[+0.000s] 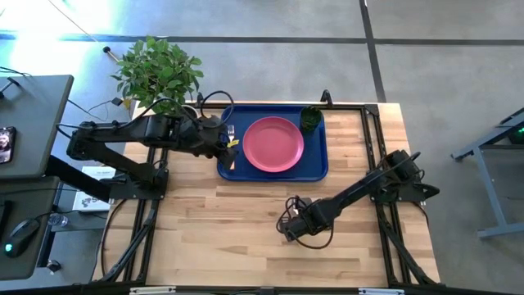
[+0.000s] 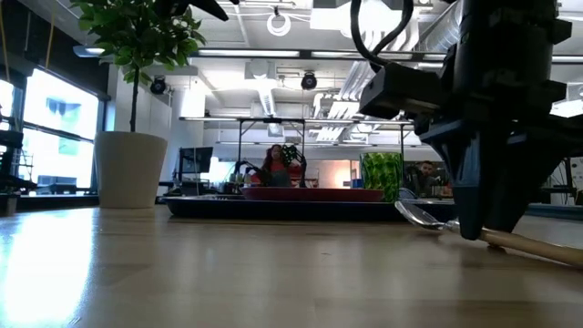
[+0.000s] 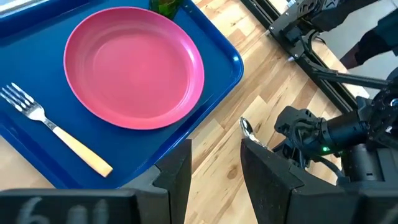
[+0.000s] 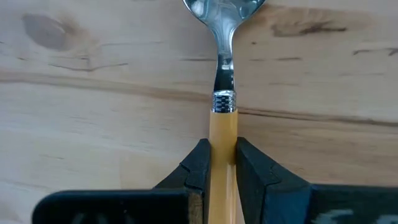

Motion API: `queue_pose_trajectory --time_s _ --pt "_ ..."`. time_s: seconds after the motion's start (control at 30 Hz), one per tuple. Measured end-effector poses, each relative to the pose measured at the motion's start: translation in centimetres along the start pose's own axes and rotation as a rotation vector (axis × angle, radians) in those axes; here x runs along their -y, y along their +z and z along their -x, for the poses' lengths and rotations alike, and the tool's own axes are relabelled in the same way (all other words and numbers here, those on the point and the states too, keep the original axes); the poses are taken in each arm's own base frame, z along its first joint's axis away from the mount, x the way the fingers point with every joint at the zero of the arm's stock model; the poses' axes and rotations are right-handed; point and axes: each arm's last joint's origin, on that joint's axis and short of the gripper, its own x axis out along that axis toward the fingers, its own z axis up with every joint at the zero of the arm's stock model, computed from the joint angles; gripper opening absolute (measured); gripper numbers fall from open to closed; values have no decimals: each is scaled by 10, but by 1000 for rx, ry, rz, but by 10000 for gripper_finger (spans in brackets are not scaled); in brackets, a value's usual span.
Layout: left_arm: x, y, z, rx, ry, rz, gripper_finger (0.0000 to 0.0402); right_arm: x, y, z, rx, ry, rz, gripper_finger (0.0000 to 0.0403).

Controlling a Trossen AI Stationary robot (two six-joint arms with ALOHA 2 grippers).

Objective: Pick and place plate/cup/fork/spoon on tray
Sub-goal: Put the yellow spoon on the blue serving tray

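Right wrist view: the right gripper (image 4: pixel 222 163) pinches the spoon (image 4: pixel 222 93) by its handle, on the table (image 4: pixel 93 93). Left gripper (image 3: pixel 216 165), fingers apart and empty, hovers by the tray (image 3: pixel 217 74), holding plate (image 3: pixel 134 65), fork (image 3: pixel 53 127) and cup (image 1: pixel 310 120).

Pink plate (image 1: pixel 273 144), fork (image 3: pixel 53 128), green cup (image 1: pixel 310 120) on blue tray (image 1: pixel 318 162); spoon (image 4: pixel 222 93) on table.

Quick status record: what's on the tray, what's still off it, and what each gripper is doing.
on tray: plate, fork, cup
off tray: spoon, lying on the table
right gripper: shut on spoon handle, low at the table
left gripper: open, empty, over the tray's left edge
remaining: spoon to tray
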Motion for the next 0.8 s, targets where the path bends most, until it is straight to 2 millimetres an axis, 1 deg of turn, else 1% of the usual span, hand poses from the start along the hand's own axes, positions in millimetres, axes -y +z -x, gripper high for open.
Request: queue_pose_trajectory --time_s 0.17,0.47,0.67,0.8 --pt "0 0 0 0 0 -10 129 -2 5 0 -1 -2 -12 40" --pt "0 0 0 0 1 -35 129 -3 7 0 -5 -1 -9 83" --pt "0 0 0 1 1 -35 129 -3 7 4 -14 13 3 87" --pt "0 0 0 1 1 -35 129 -3 11 11 -15 14 3 88"
